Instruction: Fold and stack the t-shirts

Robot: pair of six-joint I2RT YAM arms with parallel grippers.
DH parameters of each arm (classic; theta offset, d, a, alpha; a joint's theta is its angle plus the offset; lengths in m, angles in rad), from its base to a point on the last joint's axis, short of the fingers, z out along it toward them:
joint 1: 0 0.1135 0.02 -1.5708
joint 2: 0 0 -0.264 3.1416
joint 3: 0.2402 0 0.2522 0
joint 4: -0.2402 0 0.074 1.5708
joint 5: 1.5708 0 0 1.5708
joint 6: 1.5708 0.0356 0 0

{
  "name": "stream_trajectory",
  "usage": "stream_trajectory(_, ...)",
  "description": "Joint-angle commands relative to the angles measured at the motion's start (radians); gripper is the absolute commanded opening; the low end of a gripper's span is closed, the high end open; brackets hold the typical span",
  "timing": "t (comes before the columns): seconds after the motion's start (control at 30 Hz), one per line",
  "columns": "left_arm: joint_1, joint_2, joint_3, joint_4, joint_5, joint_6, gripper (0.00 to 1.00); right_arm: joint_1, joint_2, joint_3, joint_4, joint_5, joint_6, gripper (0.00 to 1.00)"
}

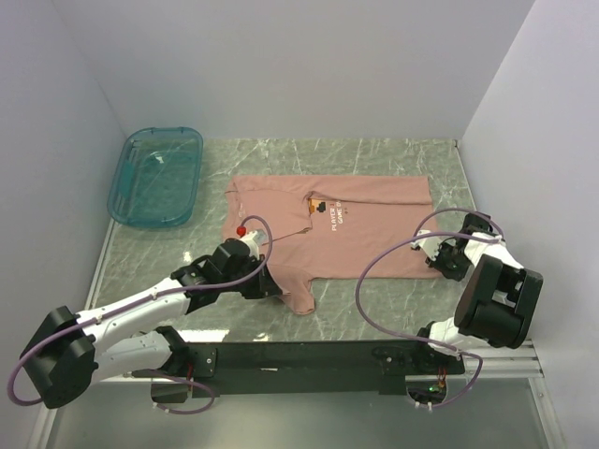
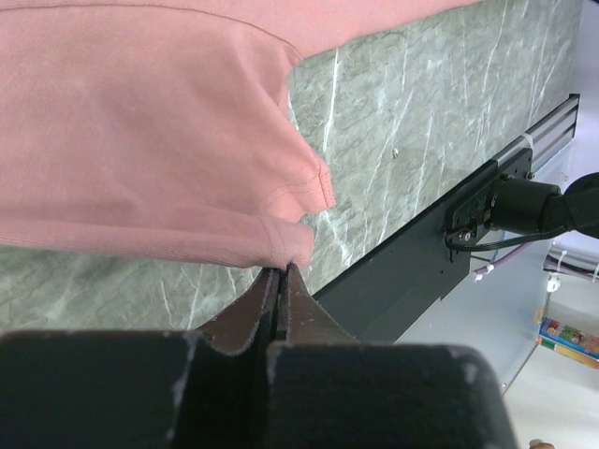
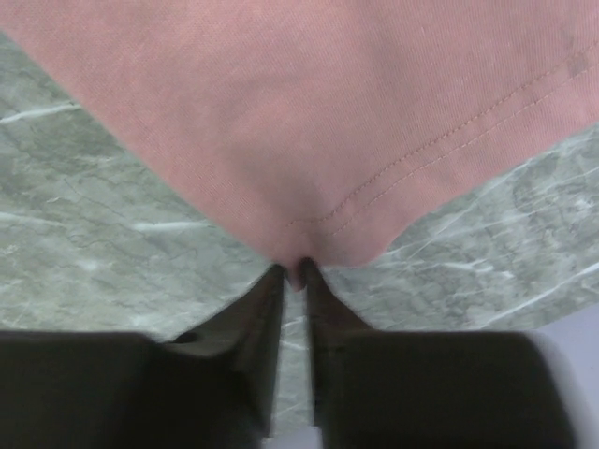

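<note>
The dusty-pink t-shirt (image 1: 356, 224) lies spread on the marble table, chest print facing up, its collar toward the left. My left gripper (image 1: 271, 283) is at the shirt's near left part. In the left wrist view it (image 2: 284, 268) is shut on the hemmed edge of the t-shirt (image 2: 140, 140), which it holds up off the table. My right gripper (image 1: 436, 258) is at the shirt's near right corner. In the right wrist view its tips (image 3: 299, 273) pinch a small fold of the t-shirt (image 3: 309, 103) just below the stitched hem.
A translucent teal plastic bin (image 1: 156, 175) stands at the back left of the table. The black mounting rail (image 1: 309, 355) runs along the near edge and also shows in the left wrist view (image 2: 421, 253). White walls close in the table on three sides.
</note>
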Motion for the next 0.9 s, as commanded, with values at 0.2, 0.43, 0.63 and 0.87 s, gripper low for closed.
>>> stream_trajectory(0.2,0.017,-0.046,0.024,-0.025,0.047,-0.027,0.0,0.004,-0.053,0.026,-0.038,-0.016,0.137,0.0)
stream_trajectory(0.43,0.034,-0.045,0.055,-0.039,0.055,-0.053,0.0,0.016,-0.031,0.172,-0.205,-0.003,0.235,0.0)
stream_trajectory(0.63,0.088,-0.023,0.118,-0.09,0.093,-0.045,0.0,0.094,-0.007,0.186,-0.188,-0.014,0.33,0.0)
stream_trajectory(0.87,0.158,-0.025,0.225,-0.174,0.087,-0.027,0.0,0.11,0.03,0.211,-0.15,-0.019,0.389,0.0)
